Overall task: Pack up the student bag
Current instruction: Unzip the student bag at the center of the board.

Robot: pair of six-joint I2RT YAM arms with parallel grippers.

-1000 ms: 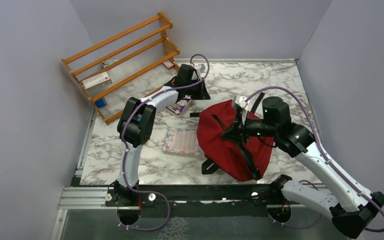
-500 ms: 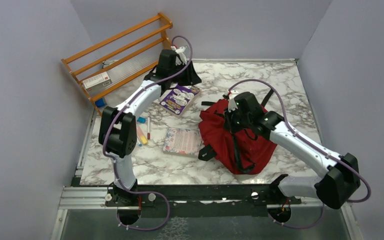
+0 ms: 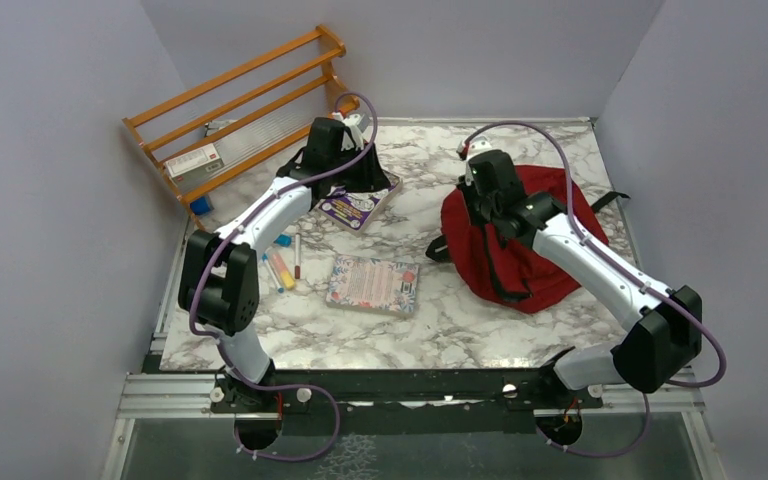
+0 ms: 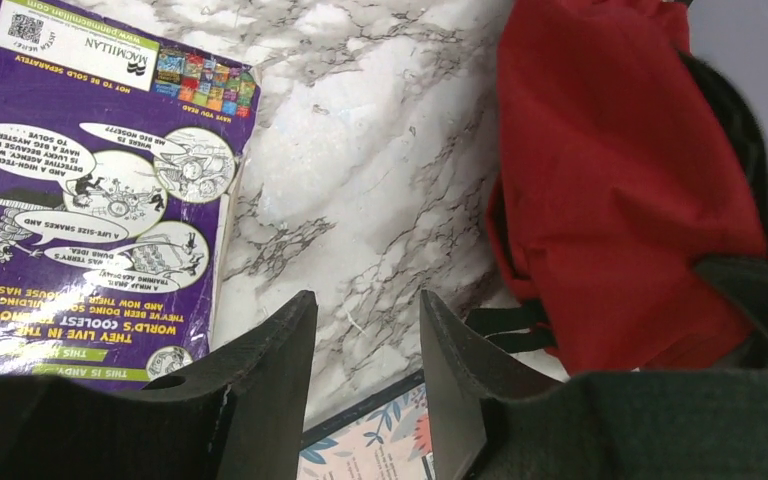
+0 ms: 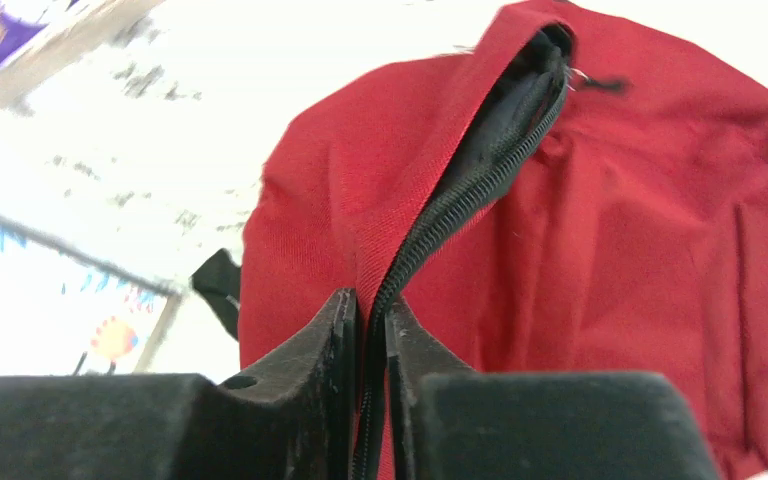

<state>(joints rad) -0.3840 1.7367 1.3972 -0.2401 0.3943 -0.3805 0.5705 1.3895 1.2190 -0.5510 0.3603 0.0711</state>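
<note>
Bag shift: the student bag (image 3: 560, 195) lay nearer the front, at about 4 o'clock of the worktop's (image 3: 430, 330) middle; it now sits at 3 o'clock, dragged back and to the right.
Right claw (image 5: 370, 300): narrow, pinched on the bag's zipper edge (image 5: 460, 200), with the mouth open only a slit.
Left claw (image 4: 360, 310): a second ago it was closed over the purple book (image 4: 90, 190); now it stands part-way apart with nothing between its fingers, over bare marble.
Meaning: probably the bag is being set up for loading; nothing is in it yet, as far as can be seen.
Books: the purple one is at 11 o'clock and the floral one (image 3: 372, 284) at 7 o'clock, both lying flat.
Top view only: pens (image 3: 280, 265) at 9 o'clock and the wooden rack (image 3: 240, 110) at 10 o'clock.
Right wrist only: the grip on the zipper, hidden from above.
Left wrist only: the empty gap between its fingers.
</note>
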